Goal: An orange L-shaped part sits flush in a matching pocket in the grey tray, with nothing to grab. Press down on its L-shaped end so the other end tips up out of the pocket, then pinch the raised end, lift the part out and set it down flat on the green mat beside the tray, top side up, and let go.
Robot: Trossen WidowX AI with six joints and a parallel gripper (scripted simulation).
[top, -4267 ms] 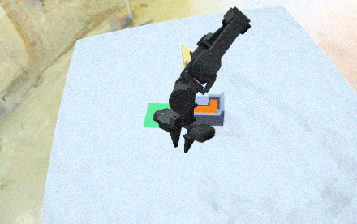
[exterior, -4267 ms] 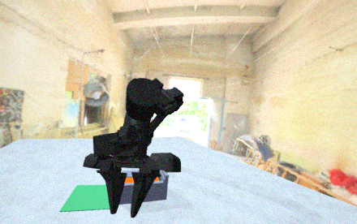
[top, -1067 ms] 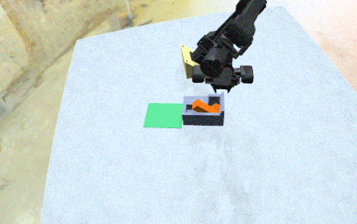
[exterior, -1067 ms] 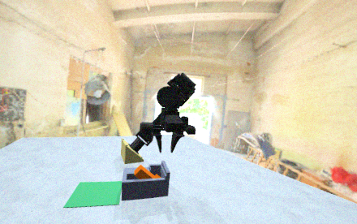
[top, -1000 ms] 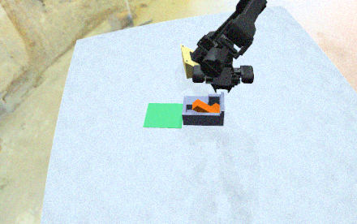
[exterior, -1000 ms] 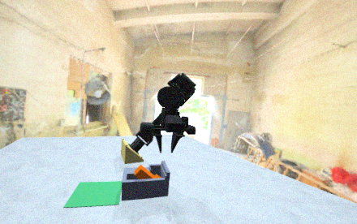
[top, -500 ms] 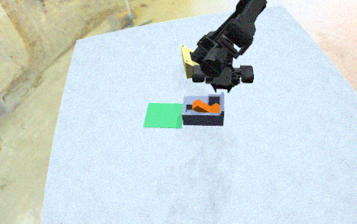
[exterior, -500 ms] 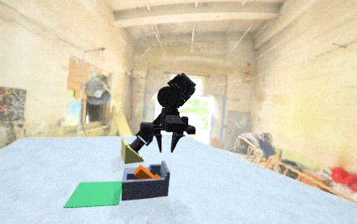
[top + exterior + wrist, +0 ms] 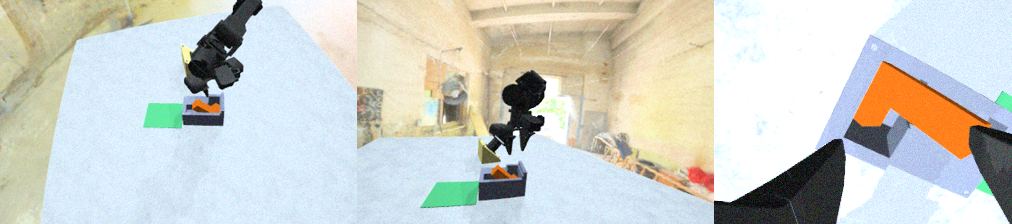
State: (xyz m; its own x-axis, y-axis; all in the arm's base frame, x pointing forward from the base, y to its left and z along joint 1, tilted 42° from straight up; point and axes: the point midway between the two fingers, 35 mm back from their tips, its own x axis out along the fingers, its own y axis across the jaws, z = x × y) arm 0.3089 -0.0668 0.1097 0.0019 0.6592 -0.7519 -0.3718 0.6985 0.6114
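"Where is your hand?"

"My hand [image 9: 211, 92] [image 9: 516, 152] [image 9: 906, 141] hangs above the tray [image 9: 203, 118] [image 9: 501, 190] [image 9: 848, 97], toward its back side as the top view shows it. The fingers point down, and their tips are higher than the tray's rim."

"Have you got hold of anything?"

"Nothing. I have the fingers parted somewhat past halfway, short of fully spread, and there is air between them. In the wrist view one fingertip overlaps an end of the orange part [image 9: 207, 106] [image 9: 503, 173] [image 9: 914, 97], but the exterior view shows both tips above it, not touching."

"How does the part lie?"

"Tilted, in the tray. Its straight end, on the side toward the green mat [image 9: 162, 115] [image 9: 450, 195] [image 9: 1003, 100], sticks up out of the pocket. The L-shaped end sits lower, on the tray's far side from the mat. So the part is tipped up but not lifted out."

"And the mat?"

"Flat on the bench [image 9: 122, 170] [image 9: 600, 191] [image 9: 764, 60], right beside the tray on the raised end's side. The part isn't on it."

"Anything else near the tray?"

"A yellow wedge-shaped piece [image 9: 185, 54] [image 9: 488, 154] stands behind the tray, apart from it. My arm [image 9: 229, 34] [image 9: 522, 95] covers some of it in the top view."
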